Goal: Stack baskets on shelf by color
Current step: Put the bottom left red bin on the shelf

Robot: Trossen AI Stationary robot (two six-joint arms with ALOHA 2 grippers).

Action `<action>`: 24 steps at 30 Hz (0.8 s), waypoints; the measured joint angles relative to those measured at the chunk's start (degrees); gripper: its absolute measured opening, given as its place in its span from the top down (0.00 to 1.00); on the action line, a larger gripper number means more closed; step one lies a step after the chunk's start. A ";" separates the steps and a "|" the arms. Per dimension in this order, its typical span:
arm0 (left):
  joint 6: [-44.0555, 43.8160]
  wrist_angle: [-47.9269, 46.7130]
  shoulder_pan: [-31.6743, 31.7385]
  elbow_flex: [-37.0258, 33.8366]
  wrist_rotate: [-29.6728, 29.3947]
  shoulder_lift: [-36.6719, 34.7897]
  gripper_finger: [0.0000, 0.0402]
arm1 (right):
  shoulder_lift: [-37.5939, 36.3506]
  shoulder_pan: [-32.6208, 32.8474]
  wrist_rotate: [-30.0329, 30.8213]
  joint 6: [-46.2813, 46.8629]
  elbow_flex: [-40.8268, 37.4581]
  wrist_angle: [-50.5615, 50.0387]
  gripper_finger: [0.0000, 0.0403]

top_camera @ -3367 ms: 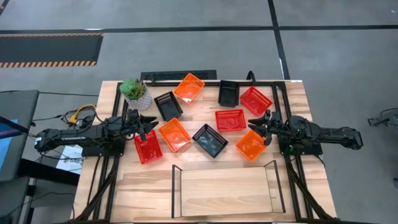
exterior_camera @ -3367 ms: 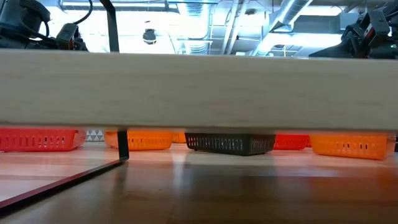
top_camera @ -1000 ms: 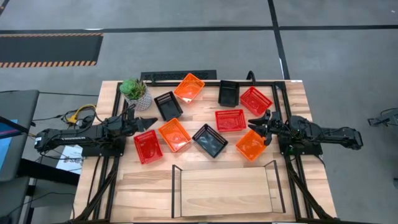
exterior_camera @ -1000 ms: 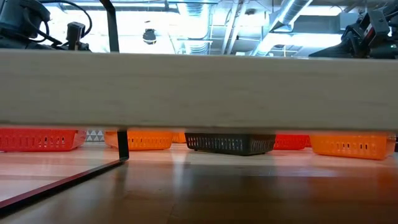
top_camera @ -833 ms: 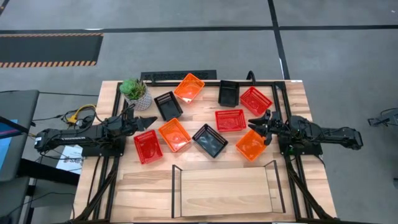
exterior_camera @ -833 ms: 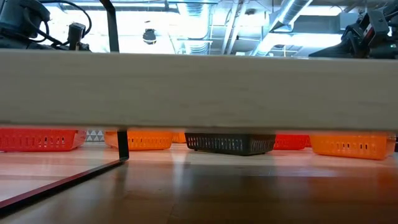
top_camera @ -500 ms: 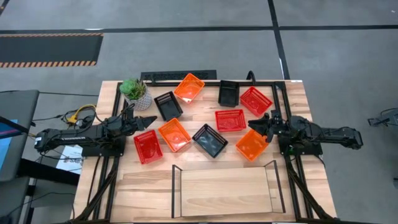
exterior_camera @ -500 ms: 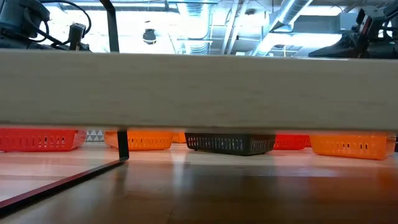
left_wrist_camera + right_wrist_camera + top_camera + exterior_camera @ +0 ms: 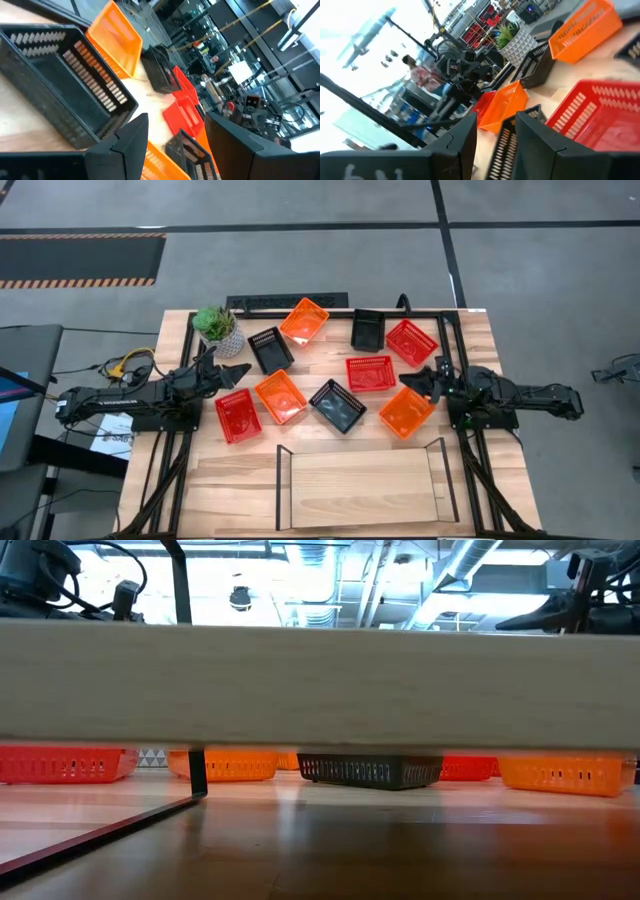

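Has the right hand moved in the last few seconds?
Yes. In the high view the right hand has turned in place, over the orange basket's rim.

Left arm lies low and near-horizontal, reaching in from the left edge of the counter (image 9: 330, 492). Left end effector (image 9: 238, 370) points toward the counter's middle, fingers (image 9: 131, 134) spread apart, nothing between them.

Right arm mirrors it from the right edge, stretched low and level. Right end effector (image 9: 430, 380) points inward, fingers (image 9: 536, 131) parted, nothing gripped. In the low view both wrists show only above the shelf board.
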 joint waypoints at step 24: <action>-1.90 6.11 0.02 22.49 12.88 7.06 0.54 | 4.89 -0.04 7.07 -13.66 21.45 -10.34 0.60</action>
